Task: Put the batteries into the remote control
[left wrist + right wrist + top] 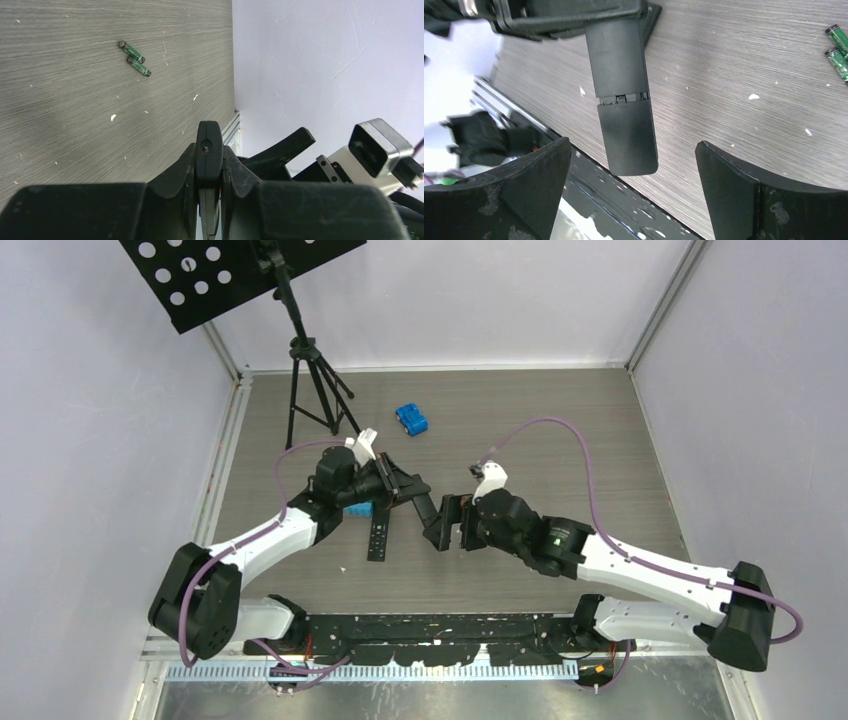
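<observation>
My left gripper [405, 488] is shut on the remote control [426, 512], a slim black bar held above the table. In the left wrist view the fingers [186, 165] clamp the remote [208, 135] edge-on. In the right wrist view the remote [621, 90] hangs with its plain side showing, a cover seam across it and its free end low. My right gripper [632, 150] is open, its fingers wide apart on either side of that end without touching it; it shows in the top view [449, 527]. Two dark green batteries [134, 56] lie together on the table, also in the right wrist view [838, 47].
A second black bar [378, 537] lies flat on the table below the left gripper, next to a small blue object [358, 510]. A blue toy [411, 419] sits at the back. A black tripod stand [312, 380] rises at the back left. White walls enclose the table.
</observation>
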{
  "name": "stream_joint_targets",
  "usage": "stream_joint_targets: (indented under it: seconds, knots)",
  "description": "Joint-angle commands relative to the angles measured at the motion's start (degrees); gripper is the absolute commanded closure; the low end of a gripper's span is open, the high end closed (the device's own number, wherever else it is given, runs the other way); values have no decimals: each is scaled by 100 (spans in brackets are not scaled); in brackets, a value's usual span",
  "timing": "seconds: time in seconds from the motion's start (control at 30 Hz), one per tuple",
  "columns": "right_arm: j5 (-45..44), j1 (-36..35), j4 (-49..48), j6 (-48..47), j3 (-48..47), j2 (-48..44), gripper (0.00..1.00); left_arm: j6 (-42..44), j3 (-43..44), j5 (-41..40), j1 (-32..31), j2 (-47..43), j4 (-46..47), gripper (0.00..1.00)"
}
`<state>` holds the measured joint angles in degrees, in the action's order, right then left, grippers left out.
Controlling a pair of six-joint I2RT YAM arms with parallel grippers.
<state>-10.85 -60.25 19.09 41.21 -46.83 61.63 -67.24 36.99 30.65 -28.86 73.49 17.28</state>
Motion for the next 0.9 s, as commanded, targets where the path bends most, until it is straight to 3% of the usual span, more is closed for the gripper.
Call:
stream_joint_targets:
  seconds: [0.0, 0.2, 0.37, 0.63, 0.87]
  knots:
    - [-700, 22, -1225, 1252, 519, -568, 0, -250, 196, -64, 36, -206, 382, 100]
    - [-1378, 23, -1668, 2696, 1284, -1147, 4, -780, 146, -126, 34, -185, 836, 100]
    - [-1565, 22, -1836, 3113, 1518, -1206, 14, -1292, 133, -186, 31, -155, 1255, 100]
    - [-1549, 22, -1874, 3333, 1633, -981, 39, -2148, 43, -210, 30, -156, 2001, 100]
    - [-1557, 20, -2735, 3418, 1908, -746, 60, -2590, 18, -183, -177, -432, 2235, 100]
